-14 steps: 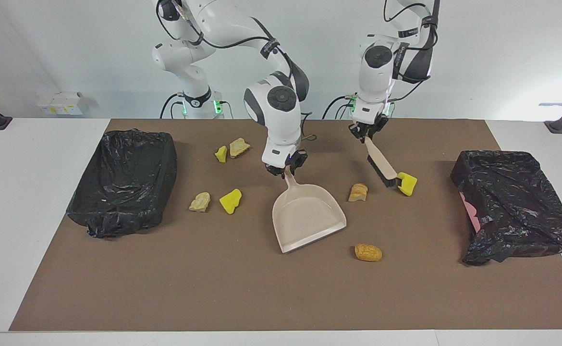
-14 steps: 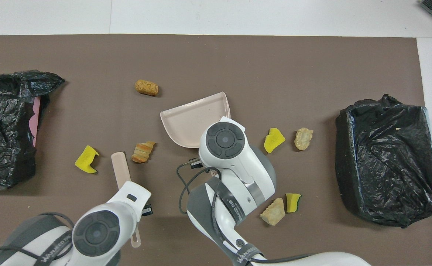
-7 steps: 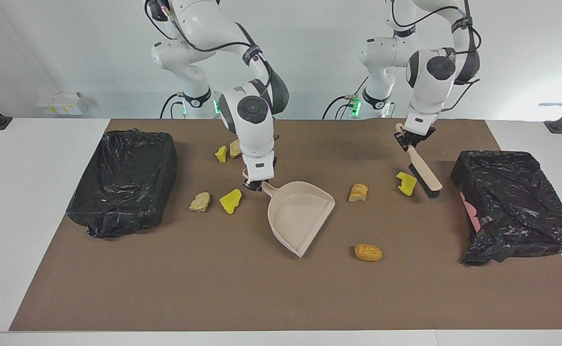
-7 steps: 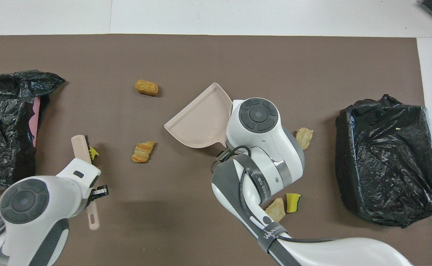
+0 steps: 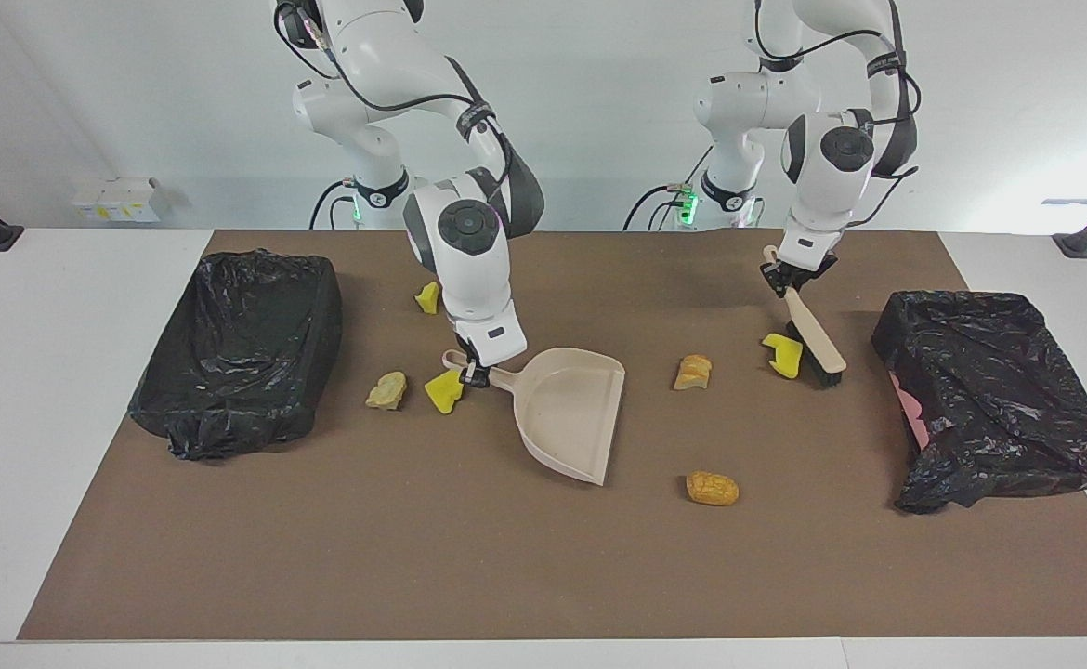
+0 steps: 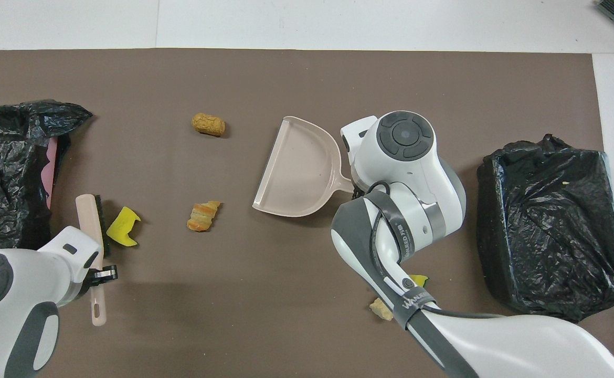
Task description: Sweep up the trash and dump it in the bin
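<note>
A brown mat covers the white surface (image 5: 60, 446), with a black-bagged bin (image 5: 242, 348) at the right arm's end and another (image 5: 999, 395) at the left arm's end. The right gripper (image 5: 471, 372) has its fingers closed on the handle of the beige plastic dustpan (image 5: 567, 413), which is held above the mat. The left gripper (image 5: 790, 282) grips a beige hand brush (image 5: 815, 334), bristles beside a yellow sponge chunk (image 5: 783, 353). The other trash scraps lie scattered around the dustpan: a golden-brown lump (image 5: 712, 488), a bread piece (image 5: 693, 371), yellow chunks (image 5: 441, 390) and a tan lump (image 5: 386, 390).

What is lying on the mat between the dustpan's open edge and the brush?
In the facing view, a golden-brown bread scrap and a yellow sponge chunk lie between the dustpan and the brush; the sponge is right beside the bristles.
</note>
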Robot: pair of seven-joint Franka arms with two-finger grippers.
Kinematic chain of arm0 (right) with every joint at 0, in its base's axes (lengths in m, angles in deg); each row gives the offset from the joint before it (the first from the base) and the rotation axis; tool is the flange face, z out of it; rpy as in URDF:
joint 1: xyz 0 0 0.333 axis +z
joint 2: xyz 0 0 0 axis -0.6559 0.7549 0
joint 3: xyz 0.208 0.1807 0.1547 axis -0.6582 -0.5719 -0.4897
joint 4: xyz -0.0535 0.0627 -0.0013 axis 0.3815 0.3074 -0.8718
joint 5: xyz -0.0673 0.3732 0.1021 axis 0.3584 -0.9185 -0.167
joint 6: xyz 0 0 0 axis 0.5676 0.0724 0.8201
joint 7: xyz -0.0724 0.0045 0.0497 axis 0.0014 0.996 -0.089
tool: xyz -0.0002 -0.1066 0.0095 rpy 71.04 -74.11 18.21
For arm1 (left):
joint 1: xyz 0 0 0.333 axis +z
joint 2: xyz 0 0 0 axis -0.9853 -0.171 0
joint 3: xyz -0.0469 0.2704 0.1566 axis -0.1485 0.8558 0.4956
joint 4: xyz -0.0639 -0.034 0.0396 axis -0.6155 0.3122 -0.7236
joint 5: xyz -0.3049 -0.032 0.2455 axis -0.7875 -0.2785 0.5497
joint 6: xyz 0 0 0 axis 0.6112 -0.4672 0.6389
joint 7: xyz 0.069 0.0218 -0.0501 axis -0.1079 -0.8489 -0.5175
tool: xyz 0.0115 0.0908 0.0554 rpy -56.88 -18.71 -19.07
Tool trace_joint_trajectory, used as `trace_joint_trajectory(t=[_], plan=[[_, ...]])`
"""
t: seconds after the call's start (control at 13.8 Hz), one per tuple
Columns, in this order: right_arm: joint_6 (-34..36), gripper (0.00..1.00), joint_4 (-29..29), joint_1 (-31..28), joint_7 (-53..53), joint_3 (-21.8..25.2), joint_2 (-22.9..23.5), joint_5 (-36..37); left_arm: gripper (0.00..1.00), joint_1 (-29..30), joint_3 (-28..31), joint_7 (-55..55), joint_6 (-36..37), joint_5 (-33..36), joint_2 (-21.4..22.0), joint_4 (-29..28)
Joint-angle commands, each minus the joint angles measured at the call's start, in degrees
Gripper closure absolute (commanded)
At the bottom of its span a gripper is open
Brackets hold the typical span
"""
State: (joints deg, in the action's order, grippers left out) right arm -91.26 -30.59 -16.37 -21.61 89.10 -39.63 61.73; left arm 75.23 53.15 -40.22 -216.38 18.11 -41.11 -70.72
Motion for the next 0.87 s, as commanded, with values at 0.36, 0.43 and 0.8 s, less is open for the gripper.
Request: trace_joint_trajectory(t=[0.36, 0.43, 0.8], plan=[[-0.87, 1.0, 0.64, -0.01, 3.94, -0.68, 1.1, 2.48, 1.0, -17.3, 0.1, 20.26, -6.33, -7.61, -10.82, 8.32], [-0.43, 1.0, 0.46, 0.17, 5.25, -0.68, 0.93, 2.39, 1.0, -18.36, 0.1, 20.52, -6.33, -8.66, -11.96, 10.16], [0.45, 1.0, -1.73, 0.52, 11.06, -1.11, -0.39, 2.22, 1.0, -24.51, -0.16, 20.09, -9.75, -11.4, -22.07, 19.92]])
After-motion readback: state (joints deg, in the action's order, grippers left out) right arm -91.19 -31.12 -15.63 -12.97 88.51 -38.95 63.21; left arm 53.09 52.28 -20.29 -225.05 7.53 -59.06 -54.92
